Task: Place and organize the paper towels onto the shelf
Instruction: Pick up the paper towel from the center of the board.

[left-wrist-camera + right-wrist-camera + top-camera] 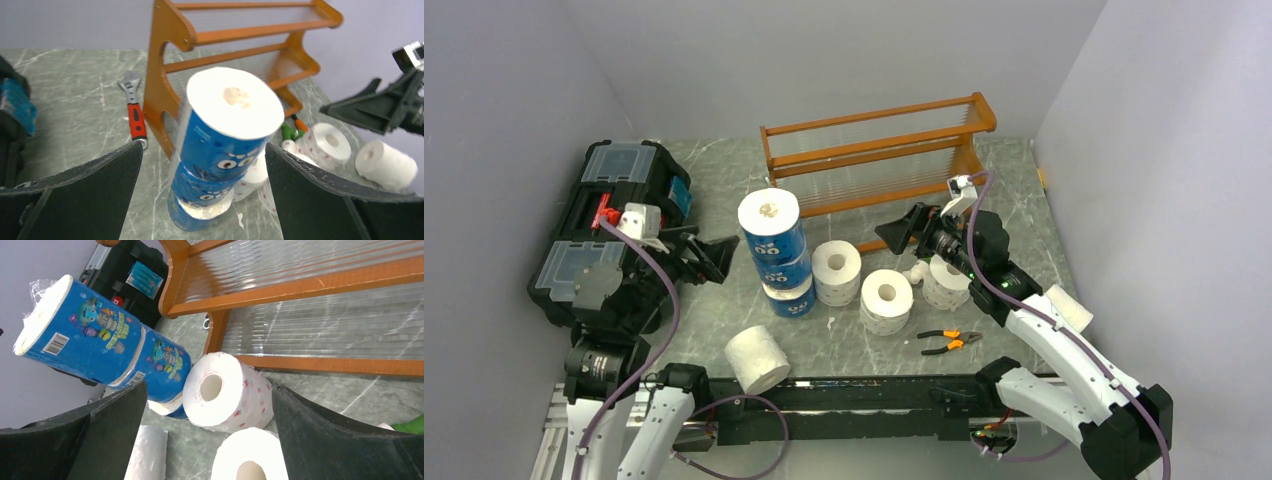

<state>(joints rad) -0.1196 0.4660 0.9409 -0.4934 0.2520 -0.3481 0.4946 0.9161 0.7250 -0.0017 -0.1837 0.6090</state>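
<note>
Grey-green marbled table (1024, 200), boxed in by pale lavender walls. At the back stood the orange-brown wooden shelf (879, 150), three stepped tiers with clear ribbed slats. The paper towels all sat on the table in front of it. Three blue-wrapped rolls (776, 255) with cartoon faces were stacked in a column near the shelf's left end, the top one a little askew. Just right of the column stood three upright white rolls (836, 272) in a loose row, printed with small red marks. A fourth white roll (757, 358) lay on its side near the front edge, and a fifth white roll (1072, 305) lay beside my right forearm.

My left gripper (722, 258) hung just left of the blue column, fingers spread wide and holding nothing. From that wrist the column showed between them, touching neither. My right gripper (898, 232) hovered above the upright white rolls, in front of the shelf, also spread wide and empty.

A black toolbox (609, 225) with clear lids sat at the far left. Orange-handled pliers (949, 342) lay near the front, and a red-handled wrench (134, 107) lay by the shelf's left end.
</note>
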